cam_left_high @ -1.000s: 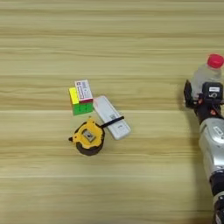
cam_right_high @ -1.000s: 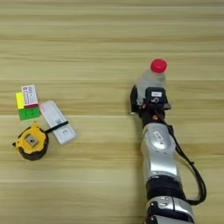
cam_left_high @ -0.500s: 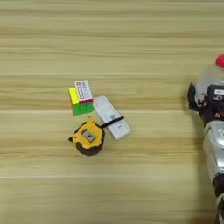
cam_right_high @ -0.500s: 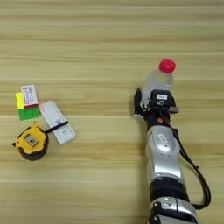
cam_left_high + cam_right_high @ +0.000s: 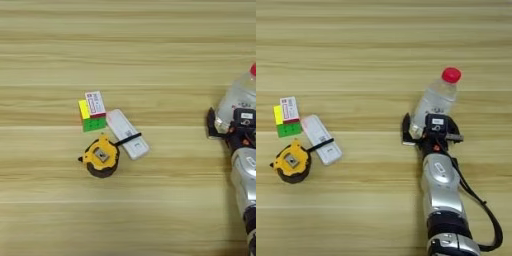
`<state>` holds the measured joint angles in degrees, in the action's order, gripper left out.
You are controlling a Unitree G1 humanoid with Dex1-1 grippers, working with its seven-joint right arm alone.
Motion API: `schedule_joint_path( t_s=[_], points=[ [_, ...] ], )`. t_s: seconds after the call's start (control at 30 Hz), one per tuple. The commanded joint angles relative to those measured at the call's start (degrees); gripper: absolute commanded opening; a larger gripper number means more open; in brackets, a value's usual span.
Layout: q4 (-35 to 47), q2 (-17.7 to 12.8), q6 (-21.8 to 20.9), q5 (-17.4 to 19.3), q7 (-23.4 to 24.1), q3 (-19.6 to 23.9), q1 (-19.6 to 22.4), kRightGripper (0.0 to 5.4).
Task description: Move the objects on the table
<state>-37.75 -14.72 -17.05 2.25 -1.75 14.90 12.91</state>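
Nearest the bottom edge, the silver forearm rises from the lower right of the table, a black cable looping off its right side, and ends in the right gripper. Its two black fingers stand apart wide open on either side of the lower body of the clear bottle, so the bottle is no longer held. The bottle leans up and to the right, its red cap the farthest point of it from the robot. Well apart to the left lies the other cluster, with bare planks between it and the arm and nothing in the way. The yellow-black tape measure is nearest, its black strap lying across the flat white device, which sits slanted just beside and above it. Touching the device's upper left end is the puzzle cube, showing yellow and green faces, with the small white-red box on top. Compared with a second ago, the bottle and gripper have shifted to the right and the bottle tilts more; the left cluster has not moved.
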Motion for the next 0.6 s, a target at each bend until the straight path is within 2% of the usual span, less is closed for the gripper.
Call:
schedule_joint_path(
  t_s=[0.03,0.1,0.23,0.6],
  points=[
    [5.1,-0.5,-0.64,0.42,0.17,-0.31,1.29,5.37],
    [6.5,-0.01,-0.23,0.79,0.01,-0.35,0.2,5.37],
    [13.1,2.17,1.93,2.39,-0.83,-0.57,-4.79,5.37],
    [28.02,7.82,6.63,2.88,-1.22,-3.61,-16.73,5.37]
  ],
)
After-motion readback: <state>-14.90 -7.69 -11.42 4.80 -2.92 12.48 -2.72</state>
